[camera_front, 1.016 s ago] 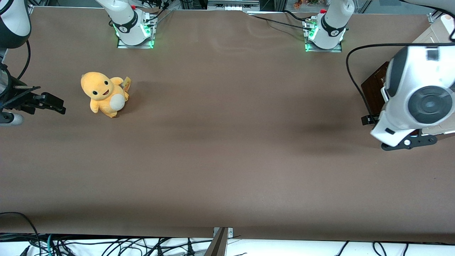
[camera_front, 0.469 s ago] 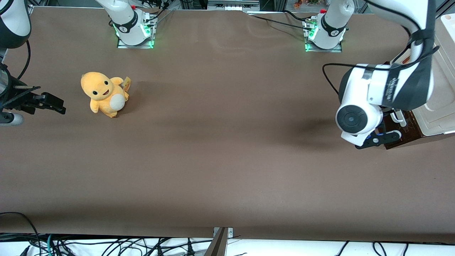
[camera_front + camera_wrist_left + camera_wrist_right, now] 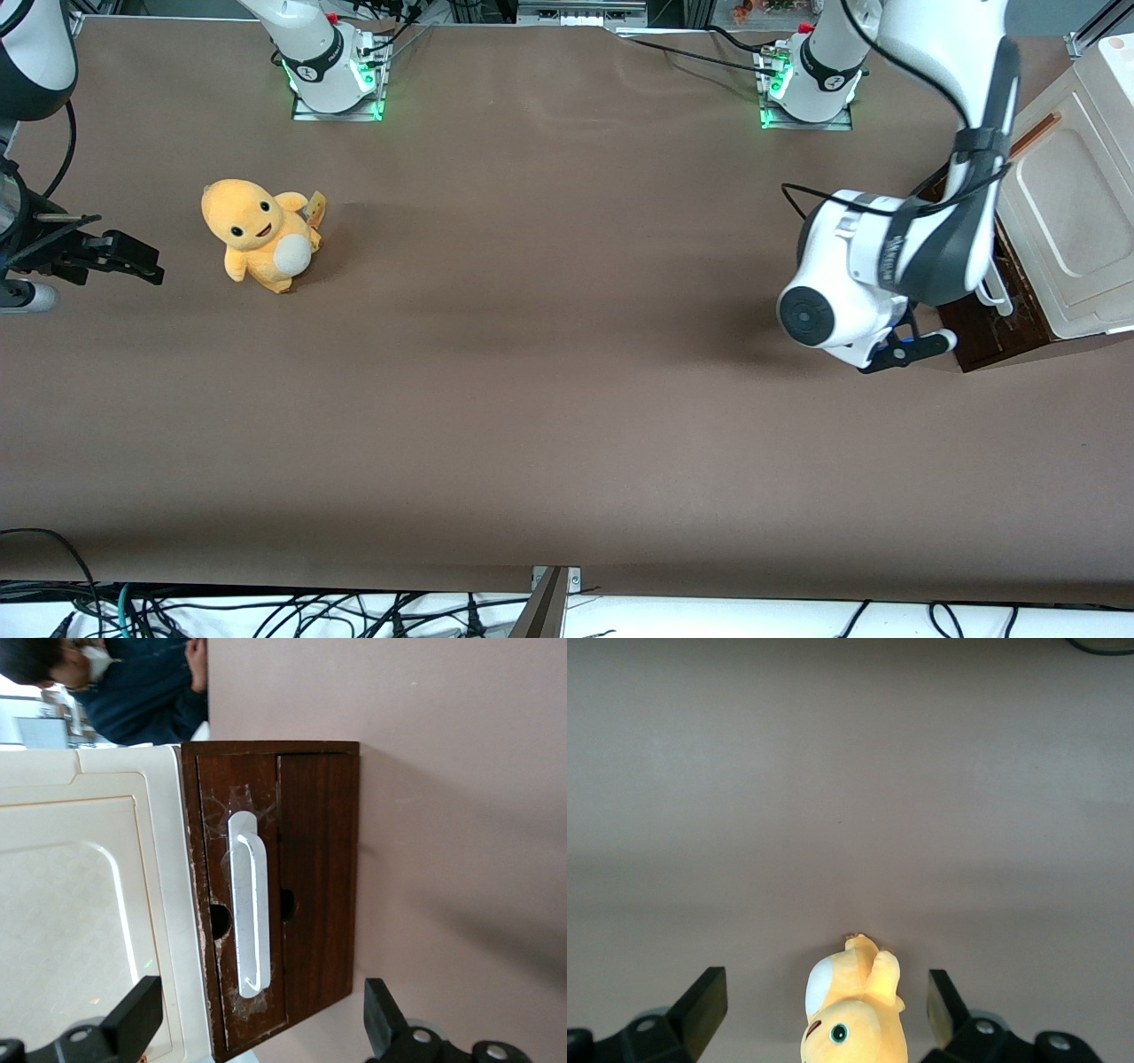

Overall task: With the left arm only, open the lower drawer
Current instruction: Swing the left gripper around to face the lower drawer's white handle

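Observation:
The lower drawer (image 3: 983, 330) has a dark brown front with a round hole, below the upper drawer and its long white bar handle (image 3: 998, 294). It sits under the cream panel (image 3: 1067, 221) of a cabinet at the working arm's end of the table. None of its inner sides show. In the left wrist view the drawer front (image 3: 239, 904) and the upper drawer's handle (image 3: 249, 904) face the camera. The left arm (image 3: 886, 257) hangs in front of the drawer. Its gripper (image 3: 917, 343) (image 3: 257, 1028) is open and empty, with its black fingers (image 3: 133, 1019) wide apart, short of the handle and not touching it.
A yellow plush toy (image 3: 260, 233) (image 3: 850, 1014) stands toward the parked arm's end of the table. Two arm bases (image 3: 811, 75) (image 3: 332, 66) stand at the table edge farthest from the front camera. A small orange-brown handle (image 3: 1032, 133) is on the cream panel.
The left arm's wrist has swung off the cabinet toward the middle of the table and lower. The drawer front and white handle, covered before, now show.

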You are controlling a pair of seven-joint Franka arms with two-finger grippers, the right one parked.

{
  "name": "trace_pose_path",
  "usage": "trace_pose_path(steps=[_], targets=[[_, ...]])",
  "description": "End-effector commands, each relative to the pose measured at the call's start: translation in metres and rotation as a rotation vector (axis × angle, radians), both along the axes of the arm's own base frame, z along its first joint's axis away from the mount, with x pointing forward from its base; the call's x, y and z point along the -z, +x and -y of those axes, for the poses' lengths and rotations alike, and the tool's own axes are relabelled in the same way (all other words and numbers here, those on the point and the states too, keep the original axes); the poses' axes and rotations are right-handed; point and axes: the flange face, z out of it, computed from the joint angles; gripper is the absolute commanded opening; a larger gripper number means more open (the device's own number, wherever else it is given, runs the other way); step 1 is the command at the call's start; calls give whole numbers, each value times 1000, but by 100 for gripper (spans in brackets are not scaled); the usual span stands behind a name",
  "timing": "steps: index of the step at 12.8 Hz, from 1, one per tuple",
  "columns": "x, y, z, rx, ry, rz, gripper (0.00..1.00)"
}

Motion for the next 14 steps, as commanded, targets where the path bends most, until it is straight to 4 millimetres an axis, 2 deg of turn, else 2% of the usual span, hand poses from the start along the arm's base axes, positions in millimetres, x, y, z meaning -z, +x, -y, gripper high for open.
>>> trace_pose_path(steps=[1, 8, 10, 14], targets=[[20, -12, -5, 16, 105, 10, 100], [86, -50, -17, 38, 262, -50, 100], [97, -59, -25, 44, 297, -79, 100], [112, -64, -32, 54, 338, -85, 100]])
